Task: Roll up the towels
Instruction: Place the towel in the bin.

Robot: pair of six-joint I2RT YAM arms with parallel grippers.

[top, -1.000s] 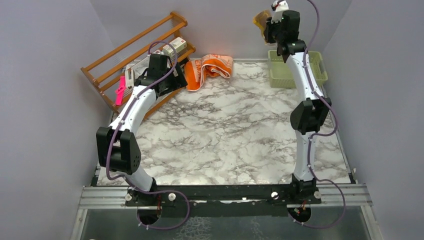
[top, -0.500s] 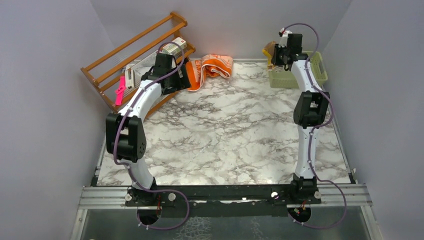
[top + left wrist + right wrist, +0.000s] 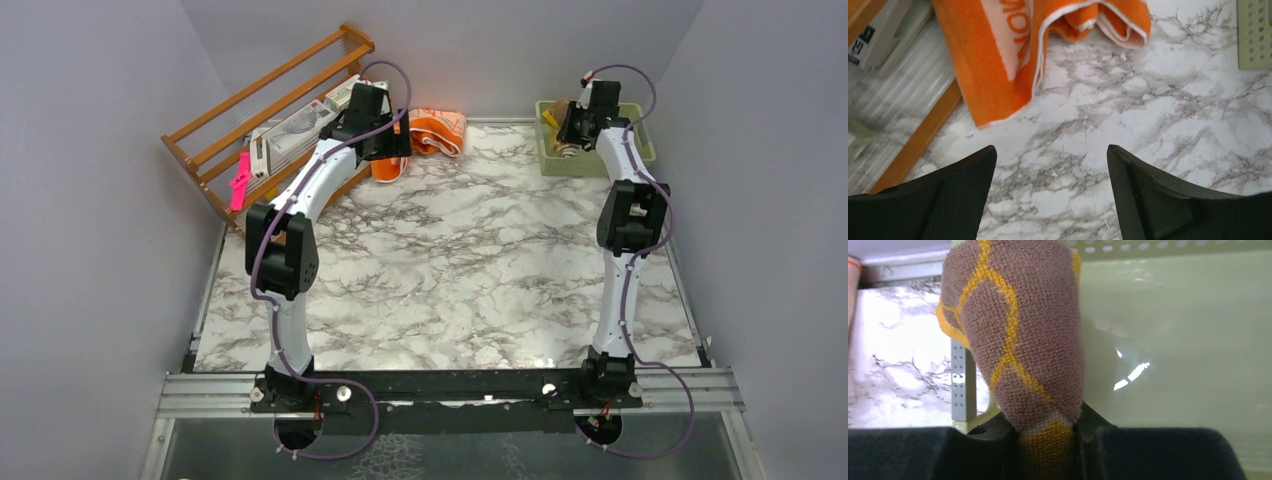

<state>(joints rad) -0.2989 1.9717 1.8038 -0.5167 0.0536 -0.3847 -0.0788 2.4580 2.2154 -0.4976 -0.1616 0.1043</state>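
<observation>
Grey walls (image 3: 90, 150) enclose a marble-patterned table (image 3: 450, 270) (wooden rack (image 3: 355, 40) at left).

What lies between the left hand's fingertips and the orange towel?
Only bare marble tabletop: the left wrist view shows the open left hand short of the orange towel, with nothing between them.

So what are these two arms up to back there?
They're dealing with towels. The right gripper is clamped on a bundled brown towel with yellow lines, holding it at the pale green basket. The left gripper hovers open over the marble table, just short of the crumpled orange towel.
</observation>
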